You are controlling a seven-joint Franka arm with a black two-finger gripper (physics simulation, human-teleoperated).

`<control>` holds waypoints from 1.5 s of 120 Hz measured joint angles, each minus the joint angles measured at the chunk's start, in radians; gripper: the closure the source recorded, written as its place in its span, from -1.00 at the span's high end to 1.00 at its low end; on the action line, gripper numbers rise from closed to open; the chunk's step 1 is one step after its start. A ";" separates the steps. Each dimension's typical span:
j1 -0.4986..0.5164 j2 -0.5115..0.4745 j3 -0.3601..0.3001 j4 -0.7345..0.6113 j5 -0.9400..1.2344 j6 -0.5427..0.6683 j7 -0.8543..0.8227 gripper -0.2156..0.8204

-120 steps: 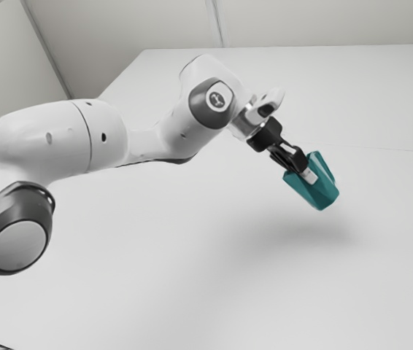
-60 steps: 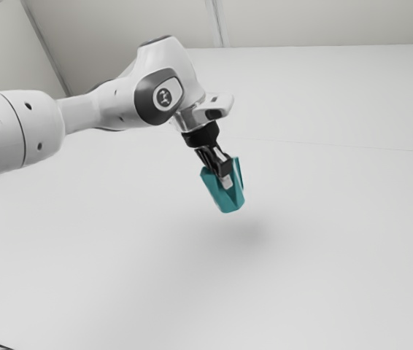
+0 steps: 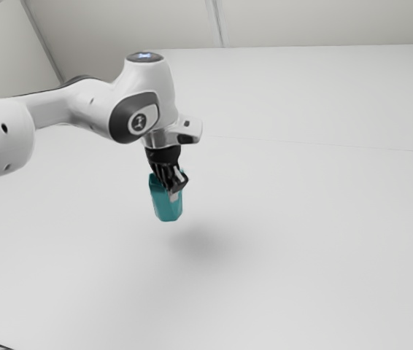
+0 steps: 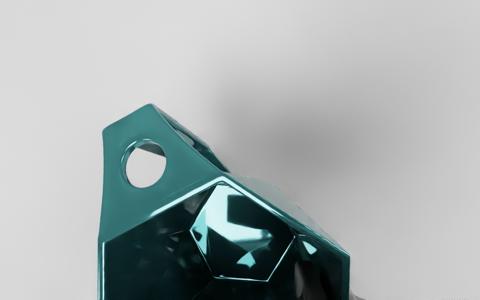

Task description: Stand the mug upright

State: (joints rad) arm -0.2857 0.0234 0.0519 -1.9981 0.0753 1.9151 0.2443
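Well, white table (image 3: 316,284) and soft shadow (image 3: 205,242) beneath the teal mug (image 3: 166,210).

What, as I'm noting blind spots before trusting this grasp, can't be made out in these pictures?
- Exterior view: the far side of the mug, turned away from the camera.
- Exterior view: part of the mug's rim, behind the gripper.
- Exterior view: the base of the arm, cut off by the left edge.
- Wrist view: the rest of the mug's rim, cut off by the bottom edge.
- Wrist view: parts of the mug's inner walls, lost in shadow.
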 joint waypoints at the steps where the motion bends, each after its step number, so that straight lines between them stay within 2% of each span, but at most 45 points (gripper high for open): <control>1: 0.001 -0.003 0.000 -0.003 0.004 0.000 -0.004 -0.93; 24: 0.029 -0.046 -0.004 -0.107 0.059 0.044 -0.078 -0.93; 89: 0.003 -0.054 -0.005 -0.274 0.100 0.349 -0.207 -0.93; 160: 0.016 -0.063 -0.005 -0.344 0.102 0.452 -0.294 -0.93; 170: 0.013 -0.062 -0.004 -0.345 0.100 0.457 -0.300 -0.80; 180: 0.012 -0.064 -0.004 -0.345 0.098 0.460 -0.305 -0.56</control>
State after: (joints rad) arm -0.2741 -0.0406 0.0475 -2.3428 0.1729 2.3755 -0.0603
